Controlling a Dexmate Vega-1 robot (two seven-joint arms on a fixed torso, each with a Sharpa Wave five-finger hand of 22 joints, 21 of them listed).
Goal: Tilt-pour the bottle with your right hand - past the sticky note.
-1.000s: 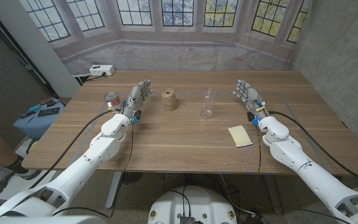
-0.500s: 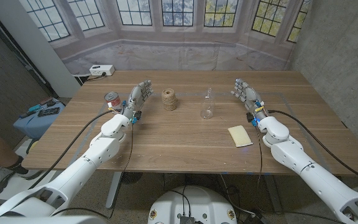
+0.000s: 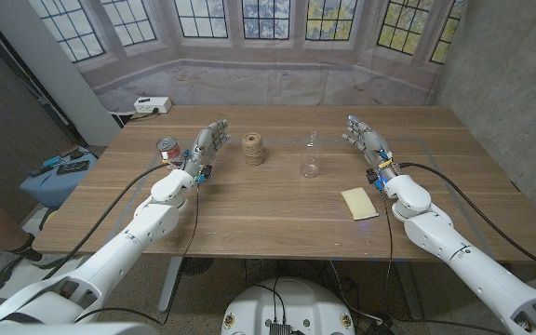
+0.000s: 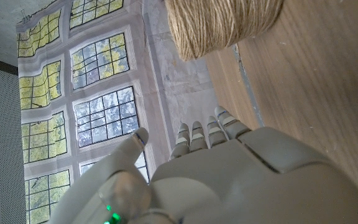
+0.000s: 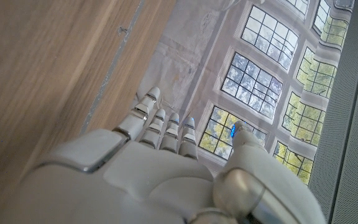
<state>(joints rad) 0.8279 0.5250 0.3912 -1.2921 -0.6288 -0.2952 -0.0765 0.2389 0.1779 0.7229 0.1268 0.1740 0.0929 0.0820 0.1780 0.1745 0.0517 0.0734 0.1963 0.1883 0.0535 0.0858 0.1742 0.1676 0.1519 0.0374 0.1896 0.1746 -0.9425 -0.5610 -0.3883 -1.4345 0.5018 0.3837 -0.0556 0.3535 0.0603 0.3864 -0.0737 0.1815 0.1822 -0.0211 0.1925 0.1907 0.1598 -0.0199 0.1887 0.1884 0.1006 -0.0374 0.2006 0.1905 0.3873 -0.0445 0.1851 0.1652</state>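
While nothing is gripped yet, wooden surface (image 3: 249, 205) carries everything. Right hand (image 3: 365, 141) open, fingers spread, holding nothing, near clear glass bottle (image 3: 310, 156) but apart from it; judged poised for reach. Left hand (image 3: 207, 147) open too, empty, between red-topped can (image 3: 167, 148) and twine spool (image 3: 254, 149), likely parked out of way. Bottle upright mid-surface, beyond yellow sticky note (image 3: 359, 203), which lies flat nearer robot, probably marking line pour must clear.
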